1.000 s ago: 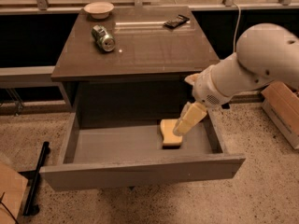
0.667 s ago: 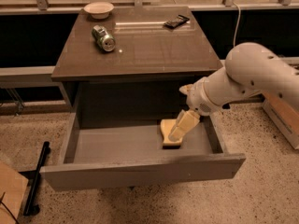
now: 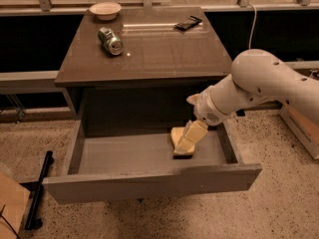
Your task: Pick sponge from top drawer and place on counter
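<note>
The top drawer [image 3: 149, 183] is pulled wide open below the counter [image 3: 149, 54]. The pale-yellow sponge [image 3: 176, 135] lies on the drawer's grey floor near its right end, its darker underside showing at the front. My gripper [image 3: 189, 142] reaches down into the drawer from the right and is still some way above the sponge, covering its right part. My white arm [image 3: 259, 83] comes in from the right, over the drawer's right wall.
On the counter lie a tipped metal can [image 3: 110, 40], a small bowl [image 3: 105, 9] at the back left and a flat black object [image 3: 188, 22] at the back right. A black pole [image 3: 39, 190] lies on the floor at left. A box [image 3: 299, 128] stands at right.
My arm has swung left and lower, bringing the gripper closer down towards the sponge. The sponge has stayed in the same spot in the drawer.
</note>
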Motion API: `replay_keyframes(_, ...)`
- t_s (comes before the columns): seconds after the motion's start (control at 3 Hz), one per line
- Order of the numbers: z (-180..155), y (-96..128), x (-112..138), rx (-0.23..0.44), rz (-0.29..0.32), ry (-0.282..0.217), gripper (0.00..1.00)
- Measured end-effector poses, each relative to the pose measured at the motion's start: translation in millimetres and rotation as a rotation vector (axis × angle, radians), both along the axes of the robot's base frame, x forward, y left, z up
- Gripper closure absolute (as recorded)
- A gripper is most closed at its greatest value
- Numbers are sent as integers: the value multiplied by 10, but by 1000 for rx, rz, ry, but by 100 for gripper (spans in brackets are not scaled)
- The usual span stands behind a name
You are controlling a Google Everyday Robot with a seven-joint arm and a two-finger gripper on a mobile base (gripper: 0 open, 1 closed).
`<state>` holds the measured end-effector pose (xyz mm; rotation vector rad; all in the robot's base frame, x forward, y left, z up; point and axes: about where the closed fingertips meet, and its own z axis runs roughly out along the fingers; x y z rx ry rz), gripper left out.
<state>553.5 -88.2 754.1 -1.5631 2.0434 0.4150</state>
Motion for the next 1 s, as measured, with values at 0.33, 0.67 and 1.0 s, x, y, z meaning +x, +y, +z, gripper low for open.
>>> replay_keyframes(0.33,-297,229,47,35,16,24,0)
replay_keyframes(0.67,-644,315,181,100,-29,38,0)
replay_keyframes(1.0,-992,317,319,139,-83,54,0)
